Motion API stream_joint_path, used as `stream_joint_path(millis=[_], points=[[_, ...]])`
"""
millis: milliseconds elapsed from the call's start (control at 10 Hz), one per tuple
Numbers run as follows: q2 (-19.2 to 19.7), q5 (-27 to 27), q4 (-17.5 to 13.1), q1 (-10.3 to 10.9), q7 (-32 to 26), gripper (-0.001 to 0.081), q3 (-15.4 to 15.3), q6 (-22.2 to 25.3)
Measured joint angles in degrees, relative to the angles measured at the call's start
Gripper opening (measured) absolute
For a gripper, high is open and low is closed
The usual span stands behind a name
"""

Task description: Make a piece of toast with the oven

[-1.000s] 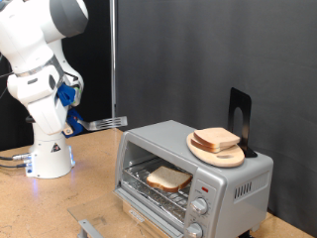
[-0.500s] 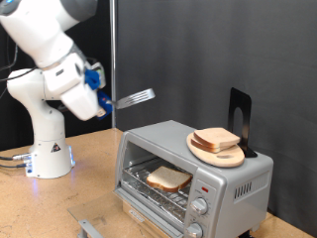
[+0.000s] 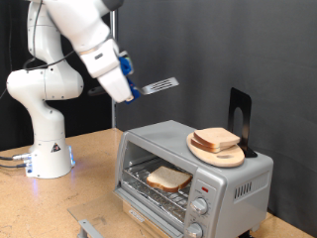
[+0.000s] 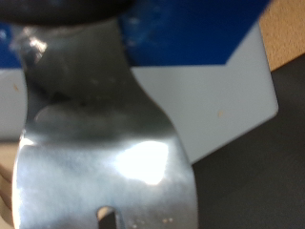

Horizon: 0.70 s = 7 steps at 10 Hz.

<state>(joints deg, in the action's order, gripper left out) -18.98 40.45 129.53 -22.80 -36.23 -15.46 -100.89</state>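
Silver-grey, the oven (image 3: pixel 193 177) sat open on the desk (image 3: pixel 89 188) with the piece of toast (image 3: pixel 168 178) already on its rack. Over the last second the arm had swung up, lifting the claw (image 3: pixel 125 81), clamped on a metal spatula (image 3: pixel 158 86), above the oven. Spare slices (image 3: pixel 216 140) lay piled on a wooden plate (image 3: pixel 230 158) on the oven's top.

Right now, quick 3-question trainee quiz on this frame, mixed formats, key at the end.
1. True or false: a slice of bread lies on the wire rack inside the oven.
2. What does the gripper carry? A) metal spatula B) a knife C) nothing
3. Fill in: the other slices sit on a round wooden ____ on the oven's top.

Key: 1 true; 2 A; 3 plate
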Motion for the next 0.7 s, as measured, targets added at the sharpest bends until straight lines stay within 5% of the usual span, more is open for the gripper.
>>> stream_joint_path(millis=[700], points=[[-4.0,2.1,1.5,3.4,10.9,0.0264,-10.8,-5.8]])
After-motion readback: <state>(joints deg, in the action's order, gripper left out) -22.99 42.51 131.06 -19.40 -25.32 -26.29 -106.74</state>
